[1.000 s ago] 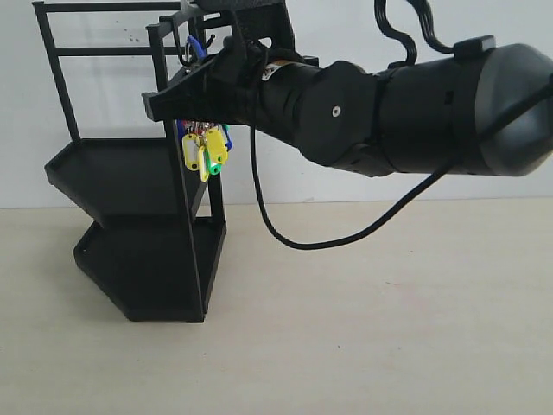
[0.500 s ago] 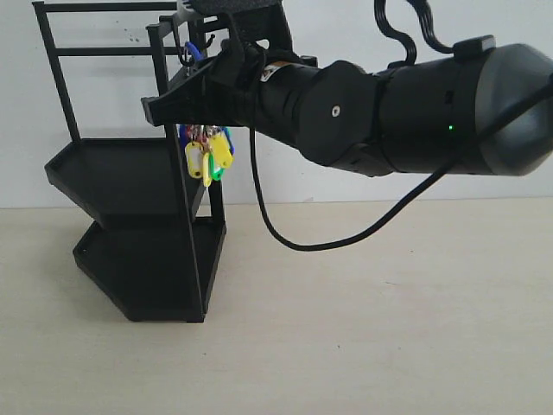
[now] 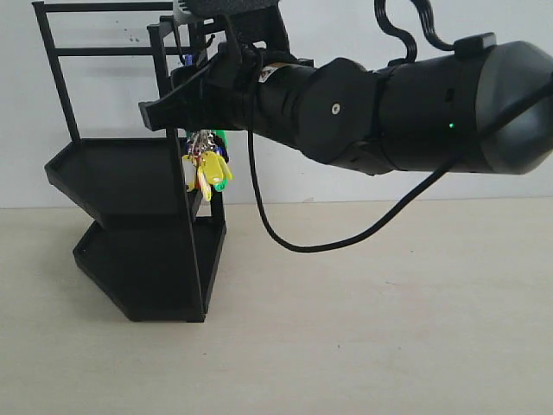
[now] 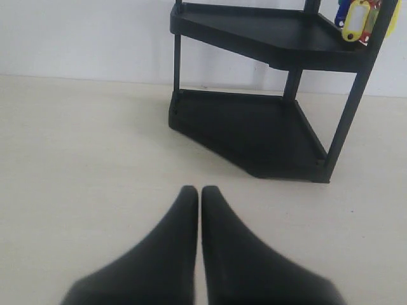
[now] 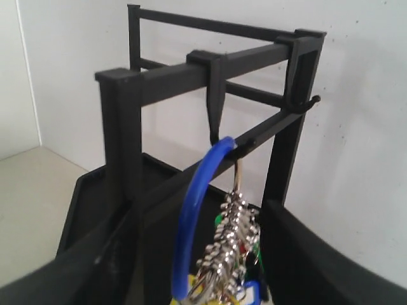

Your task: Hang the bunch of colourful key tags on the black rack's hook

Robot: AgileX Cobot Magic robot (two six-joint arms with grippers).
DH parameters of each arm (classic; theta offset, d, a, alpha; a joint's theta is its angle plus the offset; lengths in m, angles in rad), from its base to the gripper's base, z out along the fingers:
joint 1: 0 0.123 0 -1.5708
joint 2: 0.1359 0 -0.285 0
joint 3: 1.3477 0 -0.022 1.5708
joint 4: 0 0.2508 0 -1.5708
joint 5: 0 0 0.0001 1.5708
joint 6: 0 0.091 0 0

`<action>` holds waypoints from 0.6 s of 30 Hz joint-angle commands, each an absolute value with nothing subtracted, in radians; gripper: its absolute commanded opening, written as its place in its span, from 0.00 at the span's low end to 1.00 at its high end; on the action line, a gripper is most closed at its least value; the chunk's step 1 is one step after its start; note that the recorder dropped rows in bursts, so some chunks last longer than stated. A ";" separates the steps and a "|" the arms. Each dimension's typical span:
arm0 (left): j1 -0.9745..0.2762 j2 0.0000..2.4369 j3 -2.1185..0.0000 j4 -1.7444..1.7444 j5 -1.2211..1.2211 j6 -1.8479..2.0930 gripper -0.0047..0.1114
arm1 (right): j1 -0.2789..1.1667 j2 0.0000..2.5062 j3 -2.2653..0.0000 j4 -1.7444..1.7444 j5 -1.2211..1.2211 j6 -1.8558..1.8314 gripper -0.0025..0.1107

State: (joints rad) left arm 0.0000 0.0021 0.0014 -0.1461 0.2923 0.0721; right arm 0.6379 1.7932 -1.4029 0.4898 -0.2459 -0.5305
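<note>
key tag bunch (image 3: 207, 166) has sagged lower between right gripper's (image 3: 164, 109) jaws.

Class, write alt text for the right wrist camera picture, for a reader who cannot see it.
A blue loop rests over a small black hook near the top of a black rack, and a key tag bunch of metal rings and coloured tags dangles from it. The right gripper's two dark, blurred fingers stand apart on either side.

The black rack (image 3: 147, 259) stands upright, with two angular shelves. From its top bar hangs the thin hook (image 5: 215, 108). The bunch's (image 3: 207, 164) blue loop sits on the hook; yellow and green tags dangle beside the rack's upper shelf.
</note>
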 commanded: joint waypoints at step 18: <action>-0.001 0.000 0.000 -0.141 0.284 0.075 0.08 | 0.638 1.553 -1.325 0.573 0.114 -0.454 0.51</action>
